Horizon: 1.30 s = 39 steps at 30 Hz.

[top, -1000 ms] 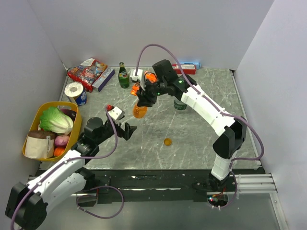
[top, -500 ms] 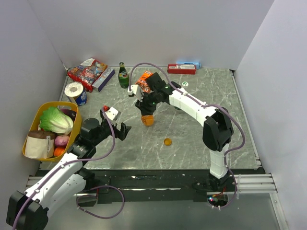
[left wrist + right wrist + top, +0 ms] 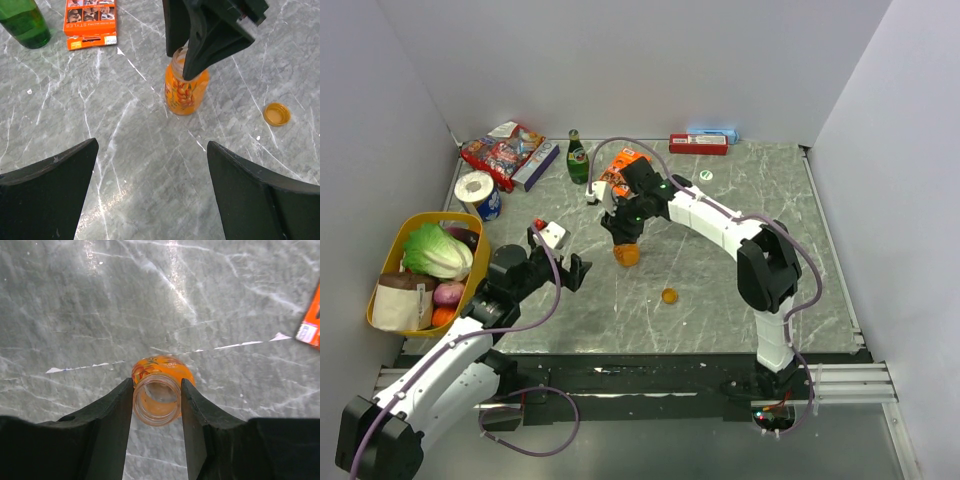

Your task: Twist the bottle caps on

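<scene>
My right gripper (image 3: 157,390) is closed on the neck of the orange bottle (image 3: 161,368), one finger on each side just under the rim, with the glass touching both pads. The bottle stands upright on the worktop (image 3: 620,320), its long axis vertical and its mouth open to the ceiling. No cap is on it.

My left gripper (image 3: 152,150) is spread wide and holds nothing. It hangs low over the worktop on the left side of the bottle and faces it, so the bottle sits ahead of that gripper, between the lines of its two fingers but well apart from them.

The orange cap (image 3: 669,296) is what the coming move turns on. It lies flat on the worktop, hollow side up, off to the near right of the bottle and clear of it. From my left wrist it shows ahead and to the right of the bottle. My right gripper is a little nearer to it, but that one is busy steadying the bottle. I judge the free left arm should swing right, come down on the cap from above and carry it over the open mouth.

The white cap (image 3: 705,176) lies far back, beyond my right arm. I cannot see the grey-green bottle.
</scene>
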Each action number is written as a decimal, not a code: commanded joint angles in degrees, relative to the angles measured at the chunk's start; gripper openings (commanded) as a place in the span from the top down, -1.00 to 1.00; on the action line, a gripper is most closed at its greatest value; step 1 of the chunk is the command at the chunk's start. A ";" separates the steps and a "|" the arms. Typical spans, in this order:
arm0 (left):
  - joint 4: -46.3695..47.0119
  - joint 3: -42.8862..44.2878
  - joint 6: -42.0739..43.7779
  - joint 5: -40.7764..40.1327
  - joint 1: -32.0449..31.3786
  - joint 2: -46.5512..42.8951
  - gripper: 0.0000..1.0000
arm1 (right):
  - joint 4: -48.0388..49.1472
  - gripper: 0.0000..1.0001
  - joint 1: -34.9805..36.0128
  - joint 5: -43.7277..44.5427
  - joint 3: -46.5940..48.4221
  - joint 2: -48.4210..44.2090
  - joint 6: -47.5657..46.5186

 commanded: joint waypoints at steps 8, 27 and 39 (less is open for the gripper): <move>2.48 1.30 0.12 1.55 0.56 0.31 -0.93 | 3.13 -0.51 -1.03 0.15 0.31 -1.03 2.87; 2.74 4.46 6.01 7.08 0.74 1.80 -0.98 | 9.02 0.08 -0.60 -2.39 -42.64 -40.14 -16.88; -2.79 7.72 8.91 12.18 0.74 2.42 -0.82 | 11.47 0.27 2.31 2.34 -51.81 -31.98 -24.73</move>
